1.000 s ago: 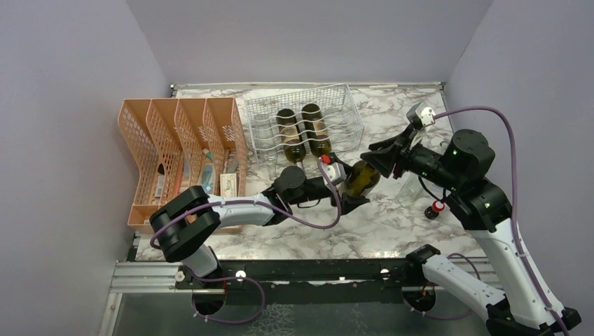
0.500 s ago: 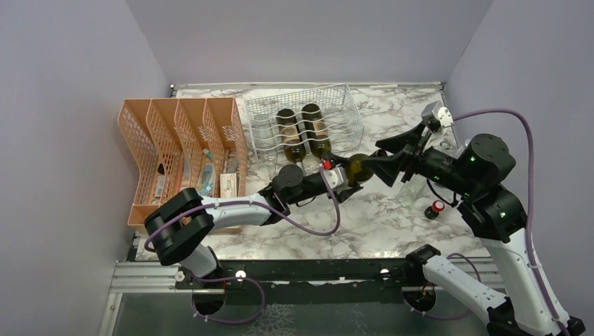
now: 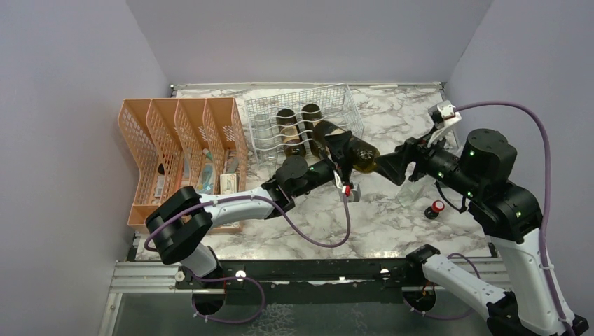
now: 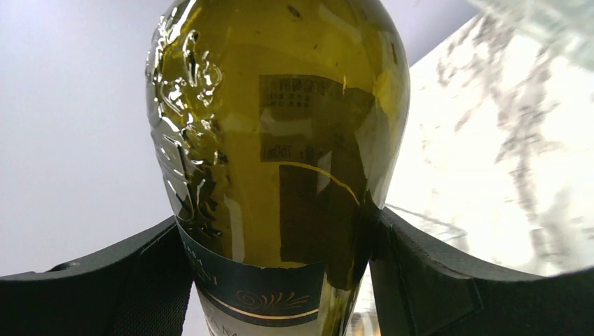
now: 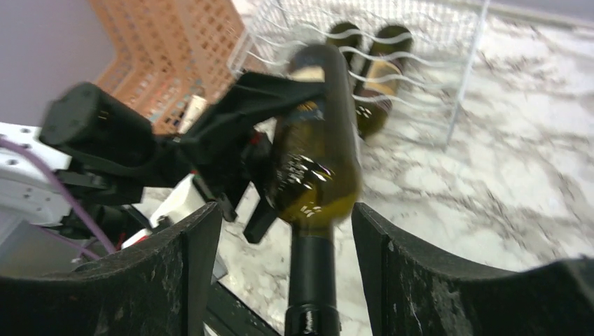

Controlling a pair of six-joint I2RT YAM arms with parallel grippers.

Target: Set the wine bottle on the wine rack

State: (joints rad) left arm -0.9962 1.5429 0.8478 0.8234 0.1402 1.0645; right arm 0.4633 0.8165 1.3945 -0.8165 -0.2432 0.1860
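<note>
Clamped between left fingers (image 4: 105, 287): wine bottle (image 4: 280, 140) body.

The rack's (image 3: 350, 110) right cradles are free; two dark bottles (image 3: 298, 126) fill the middle ones. The wine bottle (image 3: 358, 152), clamped in the left gripper (image 3: 339, 150), lies across the rack's front right corner and blocks that approach. The right gripper (image 3: 389, 165) straddles its neck, jaws apart. The organiser (image 3: 150, 150) closes the rack's left side. Open table (image 3: 392, 227) lies in front; a red-capped item (image 3: 437, 207) stands near the right arm.
</note>
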